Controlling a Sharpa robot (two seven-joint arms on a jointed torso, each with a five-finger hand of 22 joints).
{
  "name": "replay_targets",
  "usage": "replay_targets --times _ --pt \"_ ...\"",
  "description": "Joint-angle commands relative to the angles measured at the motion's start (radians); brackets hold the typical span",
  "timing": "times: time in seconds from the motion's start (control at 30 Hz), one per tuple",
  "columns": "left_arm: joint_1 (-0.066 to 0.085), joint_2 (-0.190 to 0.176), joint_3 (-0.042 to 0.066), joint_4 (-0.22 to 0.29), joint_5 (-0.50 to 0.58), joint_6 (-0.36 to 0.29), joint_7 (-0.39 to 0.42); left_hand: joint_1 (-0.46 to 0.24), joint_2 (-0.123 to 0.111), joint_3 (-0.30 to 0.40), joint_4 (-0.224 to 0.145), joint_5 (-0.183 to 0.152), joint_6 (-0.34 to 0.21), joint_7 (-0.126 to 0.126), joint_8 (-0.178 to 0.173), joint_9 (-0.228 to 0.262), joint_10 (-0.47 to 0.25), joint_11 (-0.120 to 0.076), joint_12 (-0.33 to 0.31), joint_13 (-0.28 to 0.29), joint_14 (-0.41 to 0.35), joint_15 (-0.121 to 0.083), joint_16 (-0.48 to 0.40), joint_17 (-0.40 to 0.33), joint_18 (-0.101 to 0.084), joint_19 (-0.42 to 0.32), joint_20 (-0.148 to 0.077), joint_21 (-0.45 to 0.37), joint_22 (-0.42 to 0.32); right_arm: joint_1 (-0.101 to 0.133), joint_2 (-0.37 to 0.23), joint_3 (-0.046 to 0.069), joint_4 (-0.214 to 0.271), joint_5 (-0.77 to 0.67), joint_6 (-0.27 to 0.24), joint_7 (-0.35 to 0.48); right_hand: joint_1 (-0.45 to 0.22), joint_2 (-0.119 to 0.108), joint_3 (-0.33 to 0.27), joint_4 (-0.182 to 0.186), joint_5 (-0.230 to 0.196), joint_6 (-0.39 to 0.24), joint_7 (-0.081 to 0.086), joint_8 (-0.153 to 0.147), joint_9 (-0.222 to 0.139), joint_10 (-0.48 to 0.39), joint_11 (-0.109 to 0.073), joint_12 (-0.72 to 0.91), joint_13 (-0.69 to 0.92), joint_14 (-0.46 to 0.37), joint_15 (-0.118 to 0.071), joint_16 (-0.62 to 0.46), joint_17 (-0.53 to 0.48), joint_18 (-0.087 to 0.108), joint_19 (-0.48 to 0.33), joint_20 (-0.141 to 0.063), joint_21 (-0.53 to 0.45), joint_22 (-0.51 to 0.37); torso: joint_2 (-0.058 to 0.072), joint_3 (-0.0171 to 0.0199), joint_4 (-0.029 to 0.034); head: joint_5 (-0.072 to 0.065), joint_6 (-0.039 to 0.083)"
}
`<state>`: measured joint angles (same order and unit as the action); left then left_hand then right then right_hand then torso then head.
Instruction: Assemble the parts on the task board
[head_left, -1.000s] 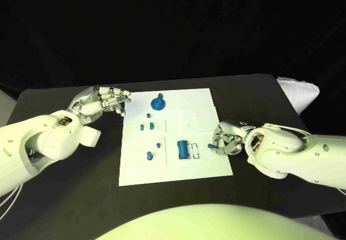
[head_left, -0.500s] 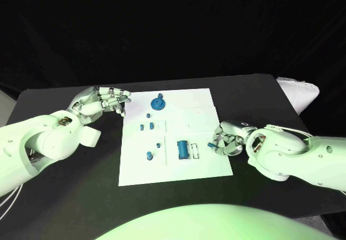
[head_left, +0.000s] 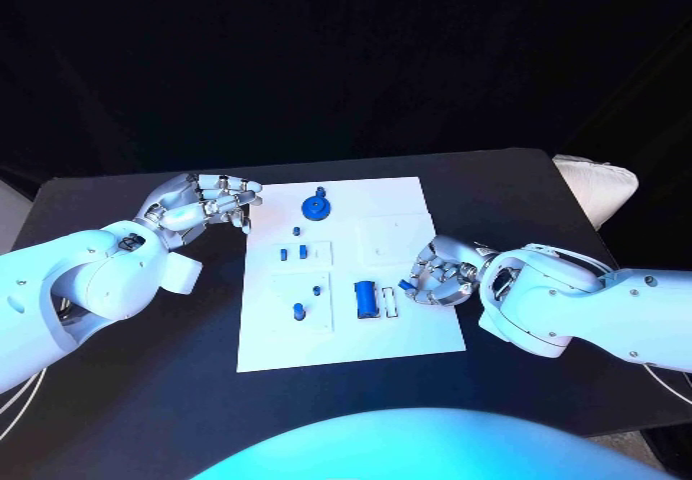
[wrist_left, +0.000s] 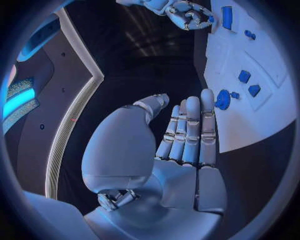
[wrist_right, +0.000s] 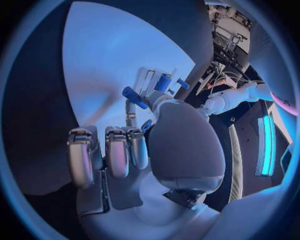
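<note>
Right hand (head_left: 441, 277): over the task board's (head_left: 353, 340) right edge, fingers pinching a small blue part (head_left: 408, 294).
Left hand (head_left: 198, 207): just off the board's far left corner above the worktop (head_left: 144, 400), fingers loosely curled, grasping nothing.
Other parts: blue round piece (head_left: 316, 208) near the far edge; blue block (head_left: 366, 298) beside the right hand.

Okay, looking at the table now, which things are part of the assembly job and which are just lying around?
Part of the job:
- task board
- round blue part at the board's far end
- blue block near the right hand
- small blue parts on the board's left side
- small blue piece held by the right hand

Just lying about:
- white object at the table's far right edge
</note>
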<state>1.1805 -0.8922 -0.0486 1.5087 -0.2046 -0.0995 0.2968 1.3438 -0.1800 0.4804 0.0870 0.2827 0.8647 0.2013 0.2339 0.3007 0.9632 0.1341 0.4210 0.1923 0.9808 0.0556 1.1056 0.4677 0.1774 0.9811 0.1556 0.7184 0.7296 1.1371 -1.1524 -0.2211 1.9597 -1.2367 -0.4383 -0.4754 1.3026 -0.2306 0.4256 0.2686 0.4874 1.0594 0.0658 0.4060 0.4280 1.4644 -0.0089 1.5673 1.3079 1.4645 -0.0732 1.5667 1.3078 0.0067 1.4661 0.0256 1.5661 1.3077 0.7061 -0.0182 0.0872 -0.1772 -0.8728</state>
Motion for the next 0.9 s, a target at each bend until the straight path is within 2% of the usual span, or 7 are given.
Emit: replay_targets --times 0.03,0.1,0.2,0.27,0.37,0.43,0.9 --pt "0.0 0.002 0.001 0.004 0.006 0.012 0.005 0.003 0.007 -0.003 0.006 0.0 -0.004 0.001 0.005 -0.002 -0.005 -0.001 0.005 -0.001 -0.003 0.006 -0.002 -0.001 0.006 0.004 -0.001 -0.004 -0.001 -0.003 0.018 0.0 -0.008 0.126 -0.004 0.01 -0.012 0.001 0.046 -0.038 -0.007 0.001 -0.008 0.002 0.002 0.106 -0.008 0.003 0.263 0.106 -0.007 0.004 0.262 -0.007 0.105 -0.001 0.005 0.263 0.0 -0.0004 0.0011 0.0 0.0" --pt "0.0 0.001 0.001 0.004 0.006 0.012 0.005 0.003 0.007 -0.003 0.006 0.0 -0.004 0.001 0.005 -0.002 -0.005 -0.001 0.005 -0.001 -0.003 0.006 -0.002 -0.001 0.006 0.004 -0.001 -0.004 -0.001 -0.005 0.03 0.0 -0.013 0.138 0.003 0.005 -0.02 0.001 0.047 -0.038 -0.011 0.001 -0.008 0.004 0.003 0.106 -0.008 0.003 0.263 0.106 -0.007 0.004 0.263 -0.007 0.105 -0.002 0.005 0.263 0.001 0.0007 0.0008 0.001 0.0" --pt "0.0 0.001 0.001 0.006 0.006 0.012 0.004 0.003 0.007 -0.003 0.006 0.0 -0.004 0.001 0.005 -0.002 -0.005 -0.001 0.005 -0.001 -0.003 0.006 -0.002 -0.001 0.006 0.004 -0.001 -0.004 -0.001 -0.009 0.047 -0.001 -0.022 0.15 0.015 -0.005 -0.04 -0.001 0.046 -0.034 -0.018 0.001 -0.008 0.005 0.005 0.106 -0.008 0.003 0.263 0.106 -0.007 0.004 0.263 -0.007 0.105 -0.002 0.005 0.263 0.001 0.0004 0.001 0.0 0.0" --pt "0.0 0.0 0.001 0.006 0.006 0.013 0.003 0.003 0.007 -0.003 0.006 0.0 -0.004 0.001 0.005 -0.002 -0.005 -0.001 0.005 -0.001 -0.003 0.006 -0.002 -0.001 0.006 0.004 -0.001 -0.004 -0.001 -0.012 0.056 -0.001 -0.027 0.155 0.019 -0.011 -0.055 -0.003 0.042 -0.031 -0.007 0.001 -0.009 0.007 0.007 0.106 -0.008 0.003 0.263 0.106 -0.007 0.004 0.263 -0.007 0.105 -0.002 0.005 0.263 0.001 0.0003 0.001 0.0 0.0" --pt "0.0 0.0 0.001 0.007 0.006 0.013 0.002 0.003 0.007 -0.003 0.006 0.0 -0.004 0.001 0.005 -0.002 -0.005 -0.001 0.005 -0.001 -0.003 0.006 -0.002 -0.001 0.006 0.004 -0.001 -0.004 -0.001 -0.017 0.07 -0.001 -0.035 0.158 0.019 -0.023 -0.081 -0.002 0.031 -0.025 -0.031 0.002 -0.009 0.009 0.009 0.106 -0.008 0.003 0.263 0.106 -0.007 0.004 0.263 -0.007 0.105 -0.002 0.005 0.263 0.001 0.0011 0.0004 0.002 0.0" --pt "0.0 -0.001 0.001 0.007 0.006 0.013 0.002 0.003 0.007 -0.003 0.006 0.0 -0.004 0.001 0.005 -0.002 -0.005 -0.001 0.005 -0.001 -0.003 0.006 -0.002 -0.001 0.006 0.004 -0.001 -0.004 -0.001 -0.018 0.075 -0.001 -0.039 0.156 0.018 -0.028 -0.099 0.002 0.024 -0.019 -0.069 0.003 -0.01 0.01 0.01 0.106 -0.009 0.003 0.263 0.106 -0.008 0.004 0.263 -0.007 0.105 -0.002 0.005 0.263 0.001 0.0018 0.0002 0.002 0.0" --pt "0.0 -0.003 0.001 0.008 0.006 0.015 0.0 0.003 0.007 -0.003 0.006 0.0 -0.004 0.001 0.005 -0.002 -0.005 -0.001 0.005 -0.001 -0.003 0.006 -0.002 -0.001 0.006 0.004 -0.001 -0.004 -0.001 -0.02 0.091 -0.001 -0.045 0.131 0.012 -0.039 -0.147 0.004 -0.004 0.005 -0.146 0.009 -0.01 0.011 0.011 0.106 -0.009 0.003 0.263 0.106 -0.008 0.004 0.263 -0.007 0.105 -0.002 0.005 0.263 0.001 0.0021 0.0003 0.002 0.0"
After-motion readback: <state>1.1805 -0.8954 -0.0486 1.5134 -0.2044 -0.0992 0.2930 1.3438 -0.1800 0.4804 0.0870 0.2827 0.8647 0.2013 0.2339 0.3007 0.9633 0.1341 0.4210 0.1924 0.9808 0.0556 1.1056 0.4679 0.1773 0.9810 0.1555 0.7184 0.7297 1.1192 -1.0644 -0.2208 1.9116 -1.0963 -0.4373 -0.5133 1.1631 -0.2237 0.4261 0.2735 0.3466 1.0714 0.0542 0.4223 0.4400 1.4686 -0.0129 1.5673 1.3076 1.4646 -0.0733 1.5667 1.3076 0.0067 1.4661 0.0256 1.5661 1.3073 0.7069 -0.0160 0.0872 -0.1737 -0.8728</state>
